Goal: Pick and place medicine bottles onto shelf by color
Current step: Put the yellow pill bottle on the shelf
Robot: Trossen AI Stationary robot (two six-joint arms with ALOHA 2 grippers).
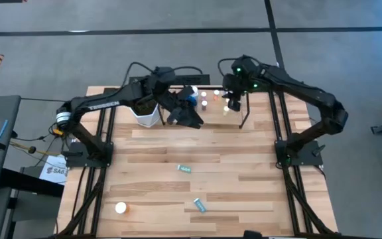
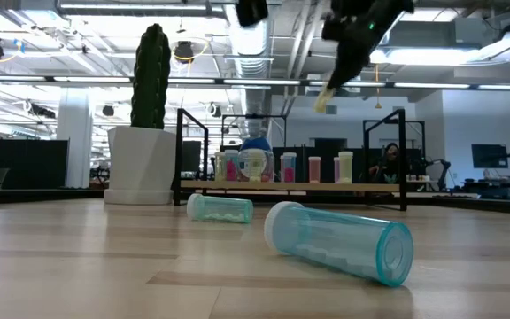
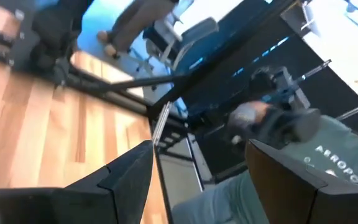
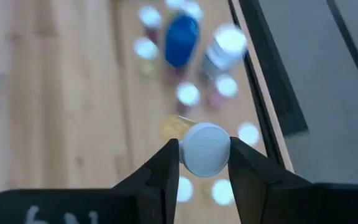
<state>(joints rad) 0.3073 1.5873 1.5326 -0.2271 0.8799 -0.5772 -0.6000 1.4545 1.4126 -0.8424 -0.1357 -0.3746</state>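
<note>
I read this as the placing step: one bottle is in the air over the shelf, and three wait out on the counter (image 1: pixel 244 192).

On the left, my left gripper (image 1: pixel 190 117) hangs released at the shelf's left end, beside the cactus pot (image 1: pixel 146 117); its wrist view shows spread fingers (image 3: pixel 126 177) with nothing between them.

Toward the near left corner of the counter an orange bottle (image 1: pixel 121 208) waits with its white cap up. Mid-counter lie two teal bottles, one farther (image 1: pixel 185 168) and one nearer (image 1: pixel 199 205); both are tipped over, long axes flat on the wood. In the low view the nearer one runs slantwise, cap end left and farther from the camera.

At the far edge, the shelf (image 2: pixel 361 186) already carries a row of upright bottles, the blue bottle (image 4: pixel 181 40) among them.

On the right, my right gripper (image 1: pixel 233 101) is clenched on a white-capped bottle (image 4: pixel 204 149), held above the shelf's right part. Its long axis looks tilted, cap up, yellow body showing past the cap.

Next I judge it must go straight down into a free spot among its own colour, clear of the neighbours, before letting go.
</note>
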